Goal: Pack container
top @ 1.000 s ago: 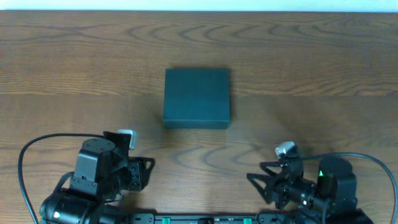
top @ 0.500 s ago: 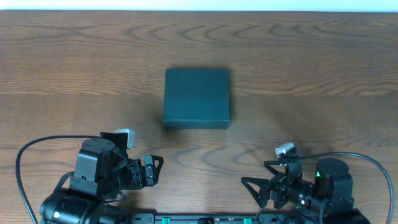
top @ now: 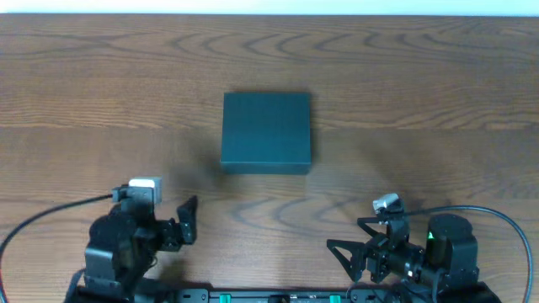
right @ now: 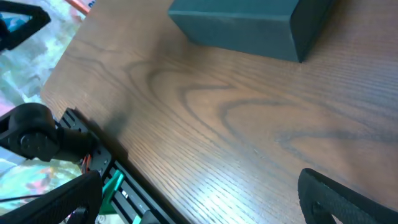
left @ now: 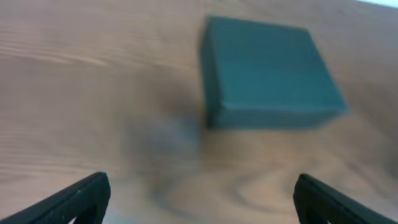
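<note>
Since the earlier frame both claws had spread and the left arm had swung leftward. Left claw [left: 202, 196] and right claw [right: 199, 186] stood released, empty. The closed container [top: 266, 132] lay mid-table [top: 438, 84], beyond both, slightly nearer the left claw and to its right.

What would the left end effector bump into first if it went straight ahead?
Probably the container, which lies ahead of the left end effector, a little right of its midline. Depth is unclear, so it might touch the table first.

Container [top: 266, 130] stands alone; table [top: 438, 101] open around.
</note>
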`<state>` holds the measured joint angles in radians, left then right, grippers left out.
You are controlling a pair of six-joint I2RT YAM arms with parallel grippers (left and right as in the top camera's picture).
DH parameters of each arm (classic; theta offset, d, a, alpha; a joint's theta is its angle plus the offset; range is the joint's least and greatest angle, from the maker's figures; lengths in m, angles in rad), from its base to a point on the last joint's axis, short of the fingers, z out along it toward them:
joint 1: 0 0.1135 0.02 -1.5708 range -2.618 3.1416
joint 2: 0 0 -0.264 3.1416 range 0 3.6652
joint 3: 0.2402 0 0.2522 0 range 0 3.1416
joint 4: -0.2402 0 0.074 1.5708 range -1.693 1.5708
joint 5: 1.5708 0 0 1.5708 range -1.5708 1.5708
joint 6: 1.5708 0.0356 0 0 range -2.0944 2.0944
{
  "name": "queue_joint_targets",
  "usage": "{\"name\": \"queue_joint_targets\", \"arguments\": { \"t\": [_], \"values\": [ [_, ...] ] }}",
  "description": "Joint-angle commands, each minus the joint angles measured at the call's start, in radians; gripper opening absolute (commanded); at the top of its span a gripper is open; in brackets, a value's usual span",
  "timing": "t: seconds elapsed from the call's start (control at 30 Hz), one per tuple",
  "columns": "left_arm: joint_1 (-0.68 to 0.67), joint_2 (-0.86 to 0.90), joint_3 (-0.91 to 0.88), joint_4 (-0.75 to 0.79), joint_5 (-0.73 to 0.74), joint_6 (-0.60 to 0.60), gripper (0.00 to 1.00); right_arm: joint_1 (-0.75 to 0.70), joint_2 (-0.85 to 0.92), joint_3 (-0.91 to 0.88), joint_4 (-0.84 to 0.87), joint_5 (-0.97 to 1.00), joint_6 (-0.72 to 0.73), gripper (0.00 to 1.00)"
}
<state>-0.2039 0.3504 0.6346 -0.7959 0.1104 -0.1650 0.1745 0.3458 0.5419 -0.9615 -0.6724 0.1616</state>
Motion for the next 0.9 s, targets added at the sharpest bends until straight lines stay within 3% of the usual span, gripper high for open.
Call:
{"name": "queue_joint_targets", "arguments": {
  "t": [0.0,0.13,0.37,0.87],
  "values": [
    [0.056,-0.084,-0.110,0.057,-0.101,0.076,0.95,0.006,-0.005,-0.002,0.000,0.004,0.014,0.99],
    [0.111,-0.204,-0.293,0.165,-0.100,0.076,0.95,0.006,-0.005,-0.002,0.000,0.004,0.014,0.99],
    [0.139,-0.301,-0.463,0.299,-0.126,0.077,0.95,0.006,-0.005,-0.002,0.000,0.004,0.014,0.99],
    [0.138,-0.347,-0.502,0.328,-0.144,0.102,0.95,0.006,-0.005,-0.002,0.000,0.004,0.014,0.99]
  ]
}}
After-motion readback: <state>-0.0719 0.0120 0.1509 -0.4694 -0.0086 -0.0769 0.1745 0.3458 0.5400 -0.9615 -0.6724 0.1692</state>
